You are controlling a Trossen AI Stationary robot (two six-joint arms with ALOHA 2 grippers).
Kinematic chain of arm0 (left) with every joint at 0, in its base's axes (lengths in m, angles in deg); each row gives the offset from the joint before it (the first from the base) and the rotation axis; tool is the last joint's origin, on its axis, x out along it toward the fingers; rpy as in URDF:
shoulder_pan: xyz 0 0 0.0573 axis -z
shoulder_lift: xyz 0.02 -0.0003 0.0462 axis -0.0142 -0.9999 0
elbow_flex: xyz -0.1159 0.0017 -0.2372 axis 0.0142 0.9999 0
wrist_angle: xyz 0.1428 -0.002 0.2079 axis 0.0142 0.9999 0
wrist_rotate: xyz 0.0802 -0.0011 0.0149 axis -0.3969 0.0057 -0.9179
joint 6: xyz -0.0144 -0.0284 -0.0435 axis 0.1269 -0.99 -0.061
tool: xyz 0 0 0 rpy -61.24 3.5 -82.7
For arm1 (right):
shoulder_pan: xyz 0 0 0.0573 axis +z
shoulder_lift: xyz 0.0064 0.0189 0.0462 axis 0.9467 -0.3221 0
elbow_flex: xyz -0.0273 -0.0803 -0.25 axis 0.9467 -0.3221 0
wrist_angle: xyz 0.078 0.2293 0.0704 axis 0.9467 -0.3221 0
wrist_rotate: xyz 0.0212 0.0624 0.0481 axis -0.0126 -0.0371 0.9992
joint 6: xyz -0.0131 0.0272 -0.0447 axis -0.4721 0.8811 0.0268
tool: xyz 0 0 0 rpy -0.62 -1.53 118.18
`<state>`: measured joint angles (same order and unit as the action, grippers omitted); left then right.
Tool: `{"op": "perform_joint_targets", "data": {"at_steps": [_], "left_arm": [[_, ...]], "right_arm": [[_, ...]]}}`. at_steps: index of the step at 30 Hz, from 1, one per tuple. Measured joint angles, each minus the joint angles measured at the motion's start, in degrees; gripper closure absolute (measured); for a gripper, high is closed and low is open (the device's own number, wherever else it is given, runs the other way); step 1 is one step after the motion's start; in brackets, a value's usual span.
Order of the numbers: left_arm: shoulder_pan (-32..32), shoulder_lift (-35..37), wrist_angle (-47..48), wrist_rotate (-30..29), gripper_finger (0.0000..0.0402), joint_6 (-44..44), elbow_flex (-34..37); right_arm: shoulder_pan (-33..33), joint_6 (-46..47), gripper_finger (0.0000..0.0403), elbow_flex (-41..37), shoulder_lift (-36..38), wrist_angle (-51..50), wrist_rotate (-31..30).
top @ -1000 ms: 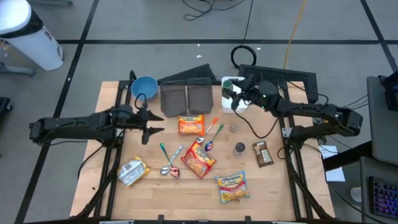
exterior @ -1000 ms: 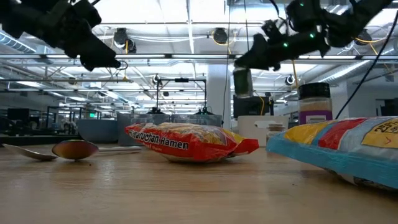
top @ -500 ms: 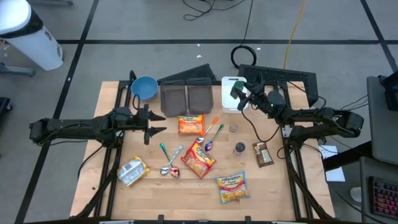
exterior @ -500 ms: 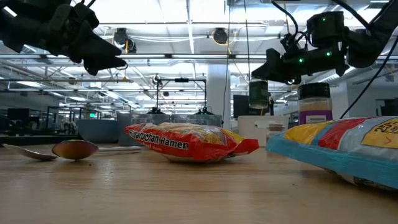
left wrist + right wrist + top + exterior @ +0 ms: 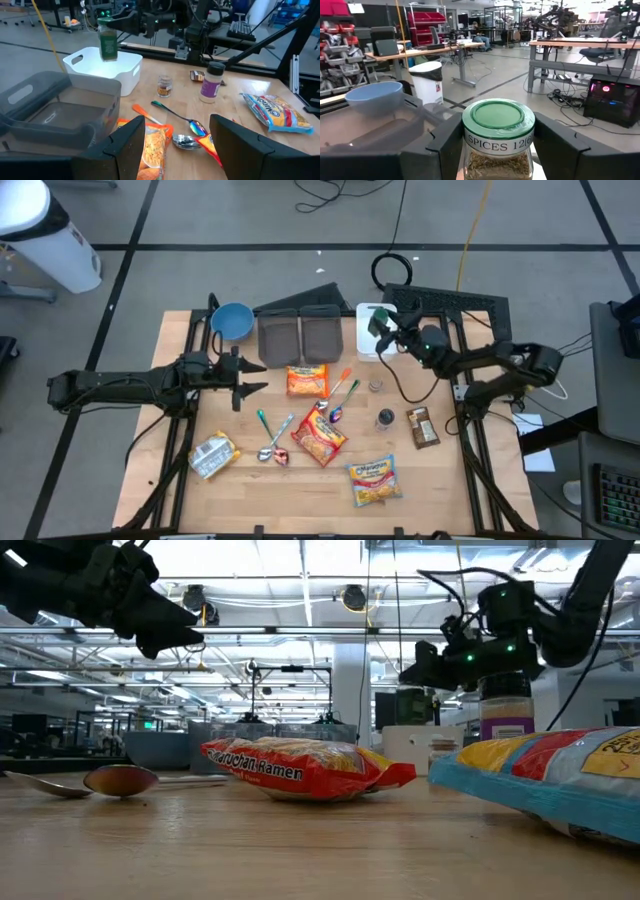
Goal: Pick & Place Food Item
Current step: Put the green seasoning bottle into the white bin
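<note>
1. Lower than a second ago, the right gripper (image 5: 379,329) has carried the spice jar (image 5: 497,137) down over the white bin (image 5: 372,332) at the table's (image 5: 300,480) far edge.
2. Its fingers clamp the jar: clear glass, green lid, white label, dried herbs inside.
3. Left gripper (image 5: 243,377) hovers open, empty, near the left edge.

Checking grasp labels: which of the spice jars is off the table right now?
The green-lidded spice jar, held between the right gripper's fingers above the white bin. The small jar and the purple-labelled one both stand on the table.
</note>
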<state>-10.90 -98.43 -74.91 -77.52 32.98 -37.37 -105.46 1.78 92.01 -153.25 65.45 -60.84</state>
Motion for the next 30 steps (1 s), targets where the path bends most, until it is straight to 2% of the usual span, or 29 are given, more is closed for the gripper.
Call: {"op": "perform_joint_targets", "data": {"at_steps": [13, 24, 30], "left_arm": [[0.0, 0.0, 0.2, -0.3, 0.0172, 0.0, 0.0], [0.0, 0.0, 1.1, -0.7, 0.0172, 0.2, 0.0], [0.0, 0.0, 1.1, -1.2, 0.0172, 0.5, 0.0]], "right_arm": [[-1.5, -1.1, 0.0205, 7.3, -10.5, -0.2, 0.4], [-2.7, 0.4, 0.0205, 9.2, -16.6, 0.3, 0.4], [-2.7, 1.2, 0.0205, 9.2, -19.0, 3.6, -3.1]]}}
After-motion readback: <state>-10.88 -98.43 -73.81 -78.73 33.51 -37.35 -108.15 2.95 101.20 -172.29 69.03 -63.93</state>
